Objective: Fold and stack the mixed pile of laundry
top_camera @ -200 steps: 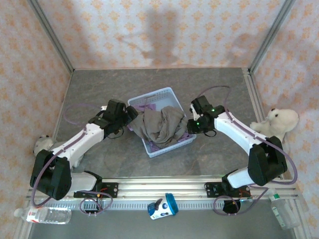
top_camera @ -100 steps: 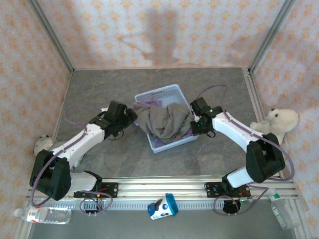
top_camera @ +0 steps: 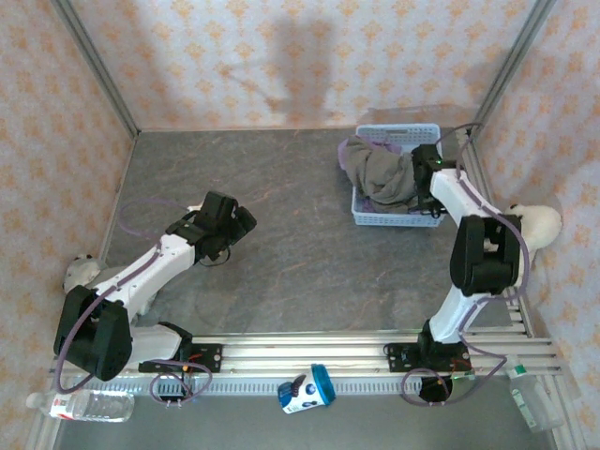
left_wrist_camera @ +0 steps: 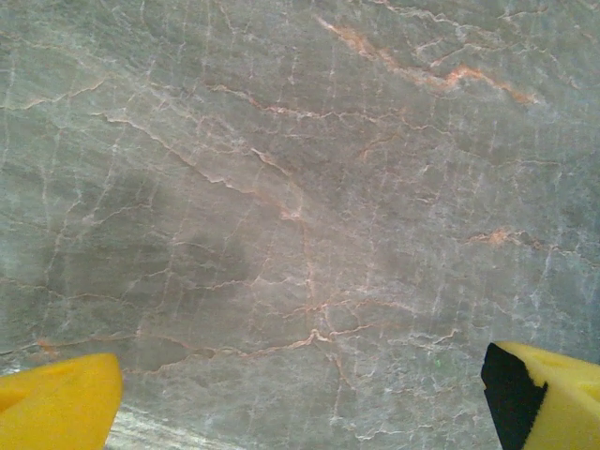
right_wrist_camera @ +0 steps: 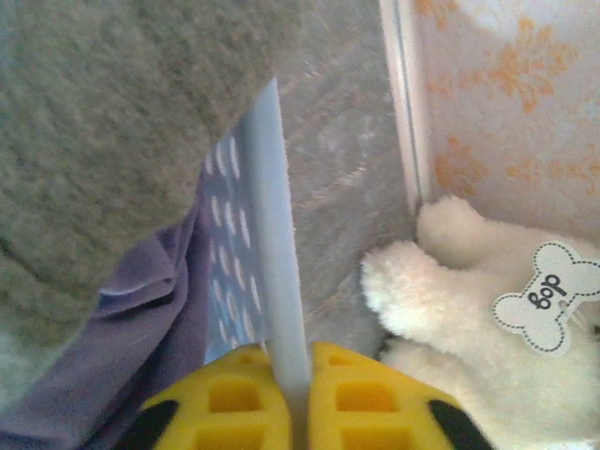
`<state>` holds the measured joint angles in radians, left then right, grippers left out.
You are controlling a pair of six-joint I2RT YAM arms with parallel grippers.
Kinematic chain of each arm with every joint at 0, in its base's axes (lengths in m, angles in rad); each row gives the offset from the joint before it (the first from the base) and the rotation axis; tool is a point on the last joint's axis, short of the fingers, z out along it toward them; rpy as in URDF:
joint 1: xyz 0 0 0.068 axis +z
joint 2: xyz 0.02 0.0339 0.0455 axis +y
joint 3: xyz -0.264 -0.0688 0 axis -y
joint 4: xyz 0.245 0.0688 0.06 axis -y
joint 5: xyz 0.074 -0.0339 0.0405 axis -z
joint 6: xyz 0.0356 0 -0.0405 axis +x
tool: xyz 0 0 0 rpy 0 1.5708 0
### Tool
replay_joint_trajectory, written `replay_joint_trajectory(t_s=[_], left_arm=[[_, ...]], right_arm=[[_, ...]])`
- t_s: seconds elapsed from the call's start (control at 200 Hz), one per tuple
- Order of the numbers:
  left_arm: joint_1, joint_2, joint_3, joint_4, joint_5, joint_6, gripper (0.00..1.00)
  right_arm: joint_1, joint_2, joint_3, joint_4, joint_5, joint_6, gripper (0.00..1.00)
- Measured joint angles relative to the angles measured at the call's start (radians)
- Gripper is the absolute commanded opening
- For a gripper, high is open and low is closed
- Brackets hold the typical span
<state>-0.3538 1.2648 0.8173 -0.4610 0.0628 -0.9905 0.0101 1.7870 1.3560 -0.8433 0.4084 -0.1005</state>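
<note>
Now: right claw [right_wrist_camera: 294, 394] clamped on basket [right_wrist_camera: 277, 216] rim, laundry pile [top_camera: 380, 173] inside; left claw [left_wrist_camera: 300, 398] wide above table [left_wrist_camera: 281, 187].

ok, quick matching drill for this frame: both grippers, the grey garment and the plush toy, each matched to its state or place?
1. left gripper
2. right gripper
3. grey garment
4. white plush toy

A. shut on the basket rim
B. open above bare table
C. by the right wall
D. heaped in the basket

Pairs: 1-B, 2-A, 3-D, 4-C
</note>
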Motion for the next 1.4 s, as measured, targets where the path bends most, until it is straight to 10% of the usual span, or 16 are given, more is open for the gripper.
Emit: replay_joint_trajectory(t_s=[0.285,0.635,0.751,0.866,1.086,1.401], left_arm=[[0.0,0.0,0.007,-0.029,-0.004,0.023,1.0],[0.0,0.053,0.025,-0.021,-0.003,0.023,1.0],[0.0,0.054,0.033,-0.022,-0.004,0.029,1.0],[0.0,0.053,0.035,-0.031,-0.014,0.05,1.0],[0.001,-0.008,0.035,-0.076,-0.05,0.076,1.0],[0.152,-0.031,0.035,-0.055,-0.002,-0.008,1.0]], right_arm=[[-0.07,0.103,0.227,-0.116,0.089,0.084,0.64],[0.076,0.006,0.286,-0.028,-0.427,0.295,0.82],[0.097,0.108,0.301,0.035,-0.547,0.37,0.68],[0.098,0.246,0.357,0.052,-0.6,0.416,0.0],[0.096,0.266,0.429,0.01,-0.592,0.441,0.0],[0.113,-0.1,0.6,-0.036,-0.702,0.426,0.0]])
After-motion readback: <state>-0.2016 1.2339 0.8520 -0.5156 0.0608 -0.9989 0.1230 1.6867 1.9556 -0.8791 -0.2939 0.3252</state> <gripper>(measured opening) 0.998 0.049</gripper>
